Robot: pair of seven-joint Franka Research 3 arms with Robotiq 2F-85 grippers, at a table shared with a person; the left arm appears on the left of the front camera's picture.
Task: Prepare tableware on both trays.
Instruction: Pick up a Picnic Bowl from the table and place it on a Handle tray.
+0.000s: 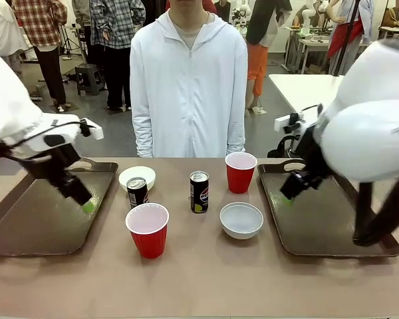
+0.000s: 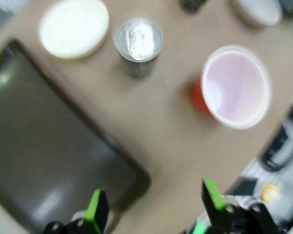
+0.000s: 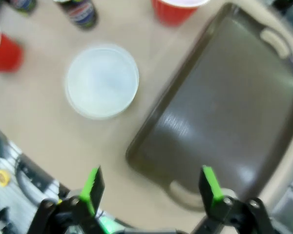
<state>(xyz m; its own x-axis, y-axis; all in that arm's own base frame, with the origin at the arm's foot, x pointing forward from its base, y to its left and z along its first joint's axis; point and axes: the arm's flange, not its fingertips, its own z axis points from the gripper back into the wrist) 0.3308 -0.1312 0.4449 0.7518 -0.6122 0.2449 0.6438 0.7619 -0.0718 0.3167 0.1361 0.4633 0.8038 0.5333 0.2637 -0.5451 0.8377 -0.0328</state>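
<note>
Green-padded left claw (image 1: 86,205), wide open and empty, hangs over your left tray (image 1: 26,229); right claw (image 1: 288,197), likewise, over the right tray (image 1: 332,232). Cups (image 1: 147,229), bowls (image 1: 241,220), cans (image 1: 199,191) stand between both claws.

This is a robotics lab set in a large open hall. Two white robot arms, the left arm (image 1: 16,123) and the right arm (image 1: 372,126), flank a brown desk (image 1: 199,282), and a person in a white zipped jacket (image 1: 188,86) stands at its far side. Behind, a grey floor (image 1: 113,129) stretches to another white table (image 1: 306,90), a dark stool (image 1: 90,78) and people in plaid shirts (image 1: 43,26) standing about.
</note>
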